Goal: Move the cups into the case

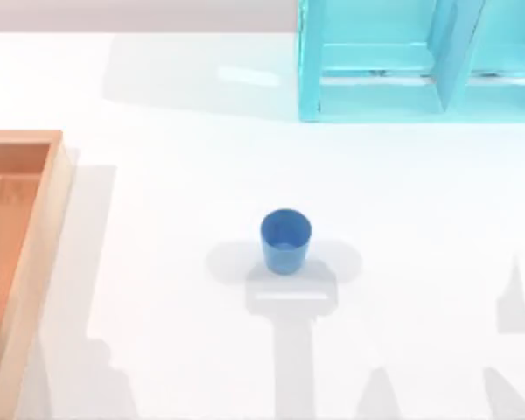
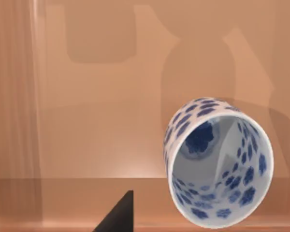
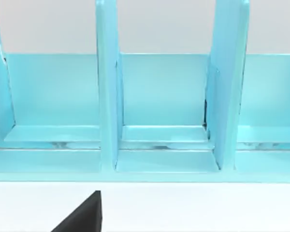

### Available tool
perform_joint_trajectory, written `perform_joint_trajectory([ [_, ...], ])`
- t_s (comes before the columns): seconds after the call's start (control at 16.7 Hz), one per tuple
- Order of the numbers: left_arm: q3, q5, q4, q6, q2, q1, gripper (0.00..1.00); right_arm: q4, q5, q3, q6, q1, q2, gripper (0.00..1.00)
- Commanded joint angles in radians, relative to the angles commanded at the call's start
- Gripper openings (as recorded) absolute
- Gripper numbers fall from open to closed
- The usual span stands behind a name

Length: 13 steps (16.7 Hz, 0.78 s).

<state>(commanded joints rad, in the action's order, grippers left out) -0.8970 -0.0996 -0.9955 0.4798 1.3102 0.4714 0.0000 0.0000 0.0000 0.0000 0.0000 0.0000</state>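
Near the middle of the white table (image 1: 184, 175) we see the plain blue cup (image 1: 285, 240) standing upright, tapered, mouth up, well apart from the case (image 1: 37, 227) at the left edge; our left wrist view adds the patterned cup (image 2: 217, 164), white with dense blue blotches, upright on the case's orange-brown floor; our right wrist view faces a turquoise rack (image 3: 154, 116); whether either gripper is open we cannot tell.
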Motion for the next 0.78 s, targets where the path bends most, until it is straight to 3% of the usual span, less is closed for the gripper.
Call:
perform_joint_trajectory([
  [0.54,-0.003,0.000,-0.003,0.001,0.000,0.000,1.00,0.000,0.000,0.000,0.000,0.000,0.000,1.00],
  [0.78,-0.121,-0.002,-0.119,0.003,0.010,0.000,1.00,0.000,0.000,0.000,0.000,0.000,0.000,1.00],
])
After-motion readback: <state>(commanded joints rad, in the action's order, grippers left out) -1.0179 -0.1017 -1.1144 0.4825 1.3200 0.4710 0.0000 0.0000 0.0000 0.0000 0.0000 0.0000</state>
